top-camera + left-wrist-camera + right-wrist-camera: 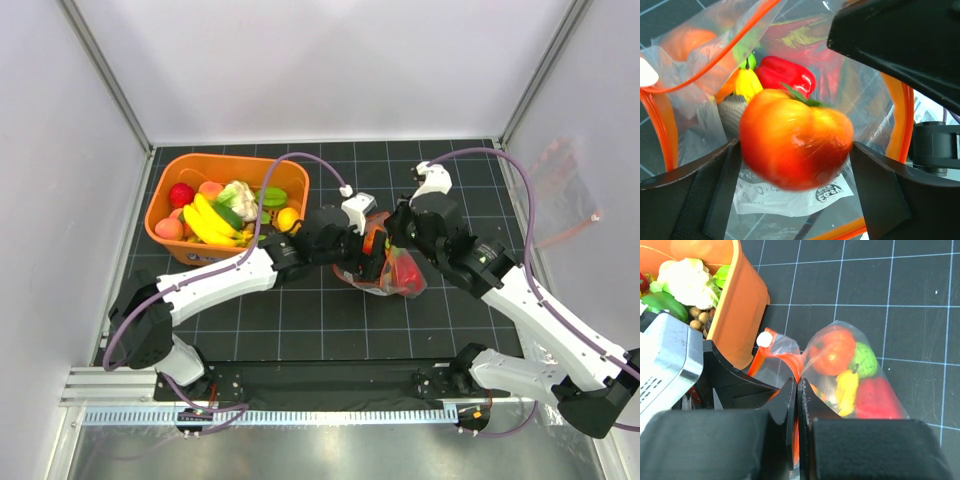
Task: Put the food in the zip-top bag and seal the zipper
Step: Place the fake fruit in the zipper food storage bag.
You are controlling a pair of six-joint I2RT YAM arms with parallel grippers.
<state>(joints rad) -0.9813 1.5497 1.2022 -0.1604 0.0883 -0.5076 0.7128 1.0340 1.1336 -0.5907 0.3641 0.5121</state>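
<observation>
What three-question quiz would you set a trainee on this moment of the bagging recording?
1. True or false: the right end effector is pinched shut on the rim of the zip-top bag.
2. Where is the cauliflower? A: in the orange tub. B: in the zip-top bag. C: on the bare mat.
3. Fill in: the toy piece between the fingers of the left end effector is coloured ____.

Key: 1 true; 2 A; 3 orange-red.
</observation>
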